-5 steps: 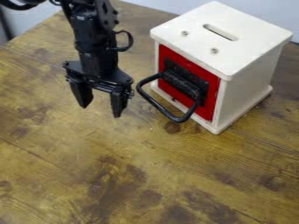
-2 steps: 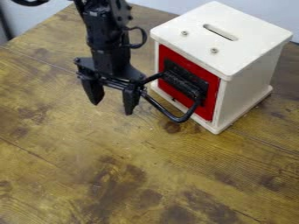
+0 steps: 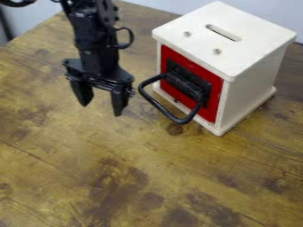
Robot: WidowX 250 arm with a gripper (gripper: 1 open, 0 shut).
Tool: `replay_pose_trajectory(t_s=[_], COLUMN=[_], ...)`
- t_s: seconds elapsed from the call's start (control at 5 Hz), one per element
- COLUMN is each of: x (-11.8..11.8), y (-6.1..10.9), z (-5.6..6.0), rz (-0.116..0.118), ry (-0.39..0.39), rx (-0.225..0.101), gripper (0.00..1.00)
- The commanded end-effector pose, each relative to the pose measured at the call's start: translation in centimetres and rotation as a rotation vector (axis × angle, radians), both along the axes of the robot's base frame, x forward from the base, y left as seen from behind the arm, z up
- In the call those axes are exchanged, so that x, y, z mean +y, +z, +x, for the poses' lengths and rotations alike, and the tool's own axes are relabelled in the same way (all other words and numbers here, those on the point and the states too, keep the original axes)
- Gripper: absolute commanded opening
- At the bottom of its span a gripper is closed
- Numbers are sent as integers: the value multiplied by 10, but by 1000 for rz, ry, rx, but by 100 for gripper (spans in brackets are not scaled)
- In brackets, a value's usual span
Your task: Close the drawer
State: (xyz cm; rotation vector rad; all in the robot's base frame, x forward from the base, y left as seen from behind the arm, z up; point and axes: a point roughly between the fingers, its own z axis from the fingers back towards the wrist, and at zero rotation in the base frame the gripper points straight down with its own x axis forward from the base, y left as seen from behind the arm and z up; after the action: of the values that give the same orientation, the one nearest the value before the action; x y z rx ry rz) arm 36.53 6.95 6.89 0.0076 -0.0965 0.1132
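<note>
Left of drawer [image 3: 187, 86] | pincer [image 3: 99, 101] spread, empty, near handle [image 3: 164, 100]

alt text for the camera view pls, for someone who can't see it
A black robot pincer hangs open, fingers pointing down, over a worn wooden table, just left of a cream-white cube and not touching it. The cube's red drawer has a black front panel and a large black loop handle jutting toward the pincer.
</note>
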Motion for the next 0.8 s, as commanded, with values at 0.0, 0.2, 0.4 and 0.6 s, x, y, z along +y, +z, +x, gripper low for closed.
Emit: replay_pose_trajectory(t_s=[0.0, 0.2, 0.4, 0.6], x=[5, 3, -3, -10], y=[34, 30, 18, 6], z=[8, 9, 12, 11], rz=[16, 17, 21, 18], ry=[-5, -5, 64, 123], rx=[-104, -101, -91, -56], gripper=[100, 100, 100, 100])
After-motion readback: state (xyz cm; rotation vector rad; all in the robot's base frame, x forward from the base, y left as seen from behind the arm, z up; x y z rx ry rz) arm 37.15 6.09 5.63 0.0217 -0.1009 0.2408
